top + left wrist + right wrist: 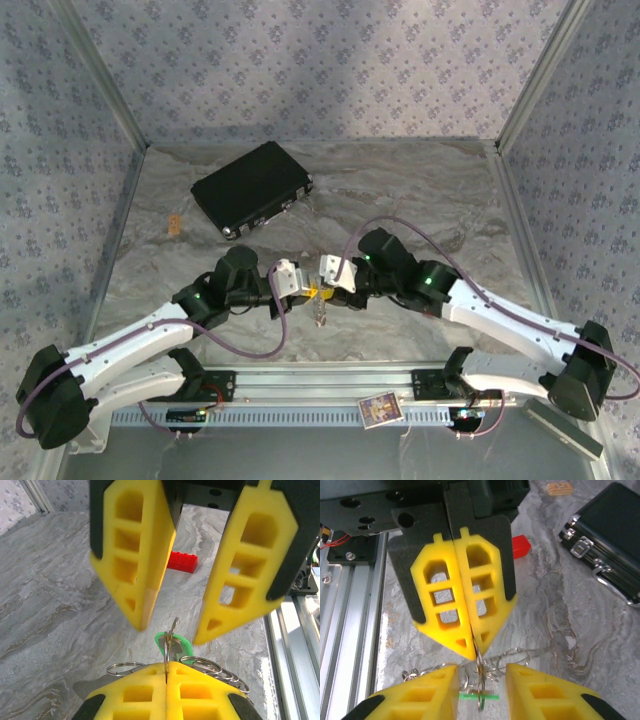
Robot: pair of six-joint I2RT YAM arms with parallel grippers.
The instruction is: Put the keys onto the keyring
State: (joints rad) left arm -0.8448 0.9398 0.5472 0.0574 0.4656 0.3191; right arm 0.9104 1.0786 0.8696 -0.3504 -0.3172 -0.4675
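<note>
Yellow-padded left gripper (166,668) clenched the silver keyring (173,626); right gripper (171,631), released, straddled that keyring, green key head (181,643) touching it.

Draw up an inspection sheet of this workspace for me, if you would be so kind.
Surface: grey marbled table top, nothing spilled.
Job's things: keyring upright between the grippers; green key against it, cannot tell whether threaded; spare rings beside it.
Clutter: black case at the far left; red block; small tan piece; card on the front rail.
Grippers: left gripper shut on the keyring; right gripper open, jaws either side of it.
Cables: purple cables loop from both arms.
Surroundings: patterned walls, metal frame posts.
</note>
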